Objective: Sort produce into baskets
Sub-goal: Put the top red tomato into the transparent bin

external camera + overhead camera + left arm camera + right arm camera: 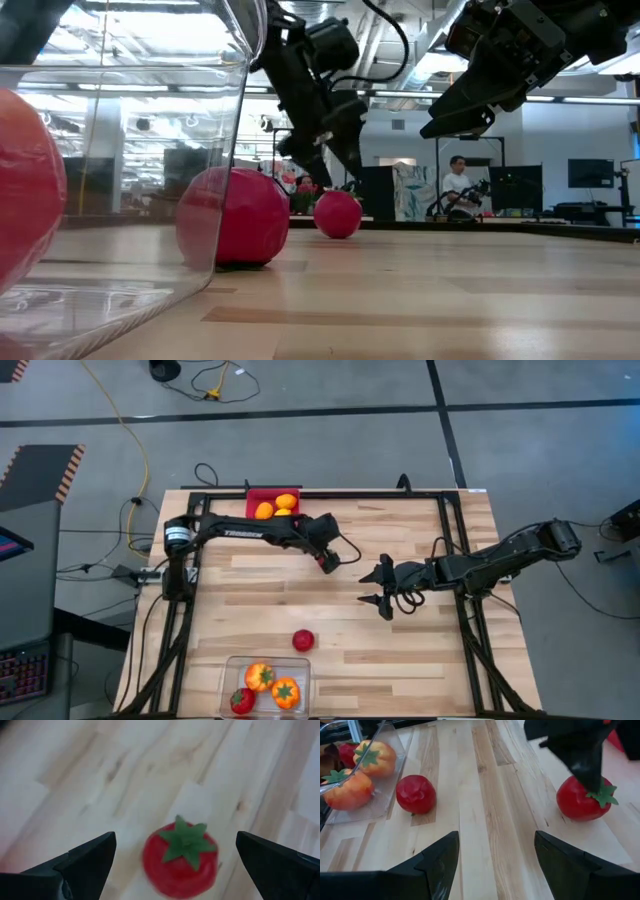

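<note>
My left gripper (330, 563) is open over mid-table, fingers pointing down on either side of a red tomato with a green stem (181, 854), just above it; the tomato rests on the table and also shows in the right wrist view (577, 800). My right gripper (378, 585) is open and empty, to the right of the left one. A second red fruit (303, 640) lies on the table near the clear bin (228, 670), which holds two orange stemmed fruits and a red one. The red bin (256, 494) at the far edge holds orange and yellow fruits.
A black frame (455, 530) runs along the table's sides and far edge. Bare wood lies between the two bins and at the table's near right. In the low view a person (458, 185) sits in the room far behind the table.
</note>
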Tool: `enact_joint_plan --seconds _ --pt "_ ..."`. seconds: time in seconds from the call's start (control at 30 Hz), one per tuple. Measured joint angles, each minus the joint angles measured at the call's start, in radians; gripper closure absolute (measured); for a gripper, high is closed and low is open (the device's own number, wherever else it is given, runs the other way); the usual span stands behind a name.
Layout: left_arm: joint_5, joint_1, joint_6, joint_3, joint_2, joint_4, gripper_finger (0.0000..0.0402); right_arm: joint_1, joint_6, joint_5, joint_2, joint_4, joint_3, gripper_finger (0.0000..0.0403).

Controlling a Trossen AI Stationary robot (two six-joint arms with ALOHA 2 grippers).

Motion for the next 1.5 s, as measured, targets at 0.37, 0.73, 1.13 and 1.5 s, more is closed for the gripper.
enact_joint_plan --seconds 0.37,0.73,1.13,1.5 --pt "0.055 -0.008 -0.026 0.0 0.112 -0.012 0.0003 -0.001 0.0 0.0 0.0 0.0 0.0 0.0117" --pt "0.054 -0.009 -0.026 0.0 0.108 -0.008 0.0052 -0.01 -0.049 -0.001 -0.031 -0.012 0.0 0.0117" --pt "0.11 -0.01 -0.014 0.001 0.105 -0.026 0.0112 -0.086 -0.185 -0.001 -0.312 -0.102 -0.041 0.0117" --pt "0.107 -0.059 0.104 0.196 0.094 -0.223 0.0112 -0.138 -0.177 -0.015 -0.514 0.02 -0.28 0.0117"
